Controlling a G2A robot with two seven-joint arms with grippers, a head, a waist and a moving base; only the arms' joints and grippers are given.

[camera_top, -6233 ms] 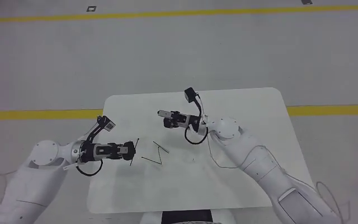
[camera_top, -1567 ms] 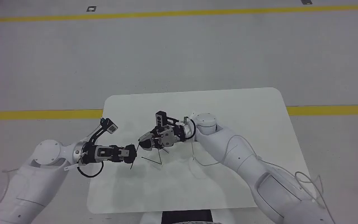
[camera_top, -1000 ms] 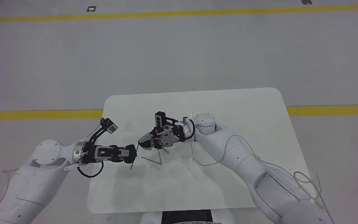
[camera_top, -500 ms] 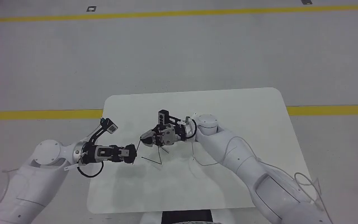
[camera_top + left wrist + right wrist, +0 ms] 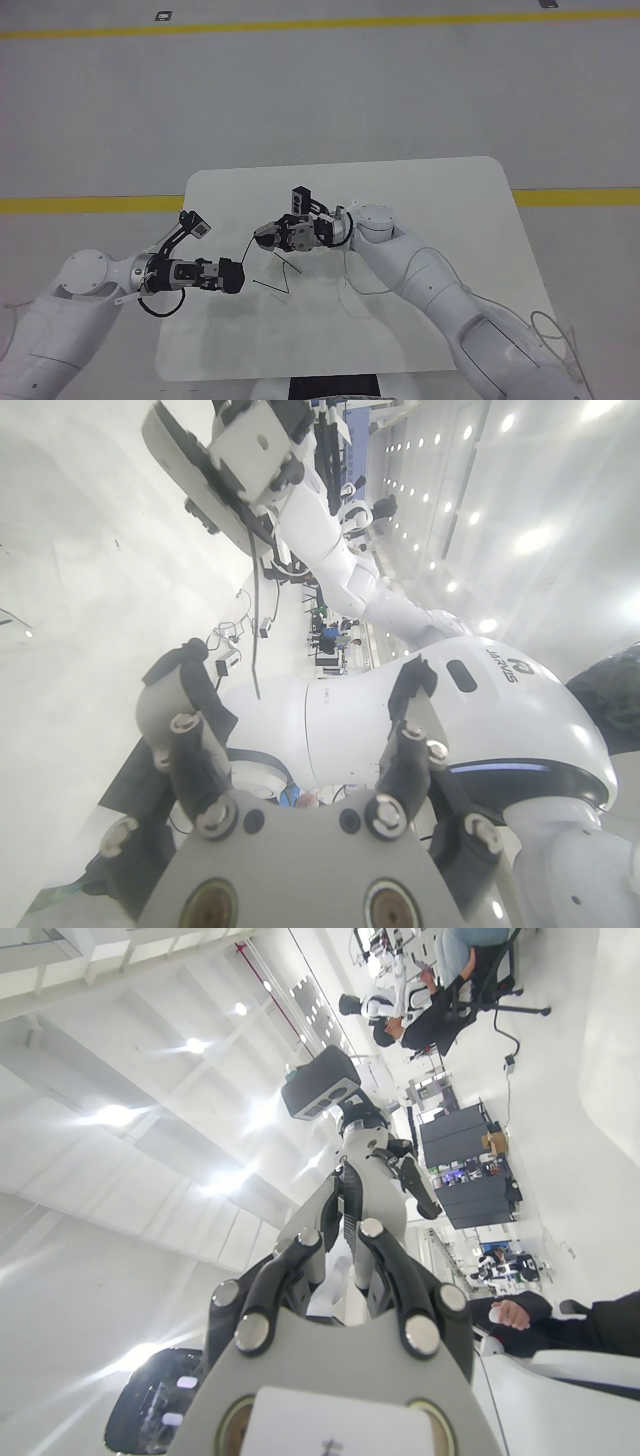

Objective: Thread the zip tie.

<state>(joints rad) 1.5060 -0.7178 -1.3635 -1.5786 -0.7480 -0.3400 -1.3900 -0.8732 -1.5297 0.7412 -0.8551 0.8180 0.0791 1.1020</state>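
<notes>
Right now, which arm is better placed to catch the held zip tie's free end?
Left: the left gripper, jaws open, sits by the hanging end of the zip tie; the right gripper holds it.

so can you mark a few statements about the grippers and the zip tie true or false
1. The left gripper is open and holds nothing. True.
2. The right gripper is shut on the zip tie, which hangs from it. True.
3. The bent black strip lies on the floor. False: it lies on the table, close to both grippers.
4. The right gripper is over the table's far right corner. False: it is over the table's left half, near the left gripper.
</notes>
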